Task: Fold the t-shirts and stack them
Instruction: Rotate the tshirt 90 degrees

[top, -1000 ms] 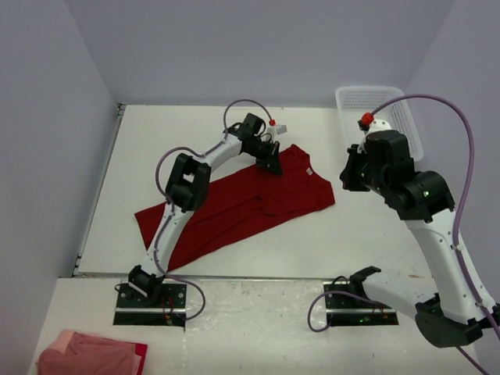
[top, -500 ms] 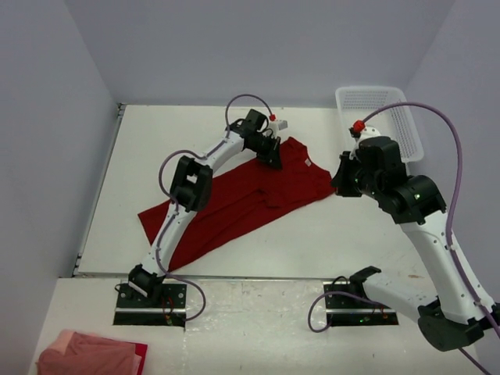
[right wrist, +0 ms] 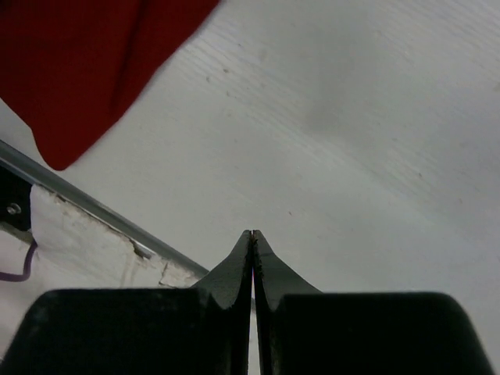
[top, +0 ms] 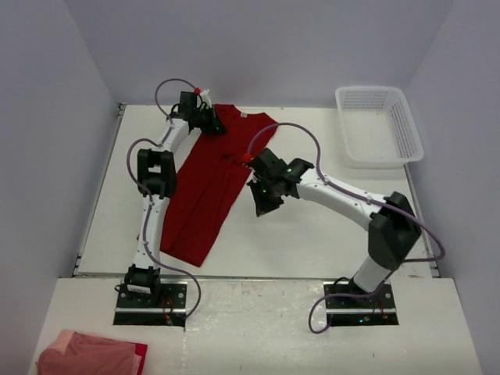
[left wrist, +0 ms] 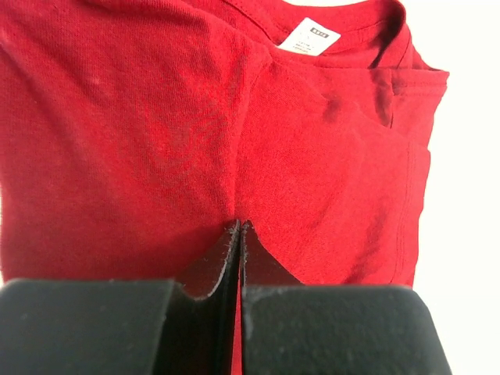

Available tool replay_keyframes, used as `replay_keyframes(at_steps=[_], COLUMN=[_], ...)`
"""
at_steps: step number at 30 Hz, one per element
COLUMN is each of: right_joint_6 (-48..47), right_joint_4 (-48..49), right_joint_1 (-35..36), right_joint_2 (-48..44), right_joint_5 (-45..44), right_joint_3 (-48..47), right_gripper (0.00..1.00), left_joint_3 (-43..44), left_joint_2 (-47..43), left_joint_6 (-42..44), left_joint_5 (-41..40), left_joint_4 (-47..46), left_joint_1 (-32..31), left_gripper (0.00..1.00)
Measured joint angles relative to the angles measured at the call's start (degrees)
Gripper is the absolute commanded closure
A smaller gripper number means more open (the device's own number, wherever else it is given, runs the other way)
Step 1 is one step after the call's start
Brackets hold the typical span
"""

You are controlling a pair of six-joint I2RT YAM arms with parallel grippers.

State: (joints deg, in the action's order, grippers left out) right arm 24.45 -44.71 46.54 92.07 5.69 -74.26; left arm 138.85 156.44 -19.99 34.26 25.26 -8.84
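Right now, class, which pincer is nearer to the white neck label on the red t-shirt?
Left. The left pincer grips the red t-shirt near the collar, just beside the neck label. The right pincer is shut over bare table, farther away.

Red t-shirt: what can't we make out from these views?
- Left wrist: whether the left gripper pinches the red t-shirt; its own shut jaws cover the contact.
- Left wrist: print on the white neck label; too small.
- Top external: the shirt's shoulder under the left gripper, covered by that arm.
- Right wrist: only one shirt corner shows; the frame's edge cuts the rest.
- Top external: pink cloth, cut off by the bottom edge; garment unclear.
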Motion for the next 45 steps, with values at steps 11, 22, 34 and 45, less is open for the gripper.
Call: replay_keyframes(at_steps=[11,22,34,45], right_joint_6=[-0.4,-0.5,-0.4,3.6], right_joint_4=[2.3,1.5,4.1,12.9], right_joint_1=[8.9,12.0,12.0,11.6], right_joint_2=[23.7,38.1,44.6,40.9], right_joint_5=[13.4,20.7,22.4,23.5], right_joint_3=[-26.8,-38.1,-37.3,-26.1], right_gripper=[1.00,1.00,1.00,1.00], left_joint_3=[-1.0,-2.3,-9.9,-9.9], left_joint_2=[0.0,-0.8,-4.7,-4.7], left_joint_6=[-2.1,-2.4,-3.6,-3.0], left_joint_5=[0.2,1.2,1.5,1.2], left_joint_4=[-1.9,-2.2,-4.9,-4.6], left_joint_1=[6.2,9.0,10.3,9.9], left_gripper=[1.00,1.00,1.00,1.00])
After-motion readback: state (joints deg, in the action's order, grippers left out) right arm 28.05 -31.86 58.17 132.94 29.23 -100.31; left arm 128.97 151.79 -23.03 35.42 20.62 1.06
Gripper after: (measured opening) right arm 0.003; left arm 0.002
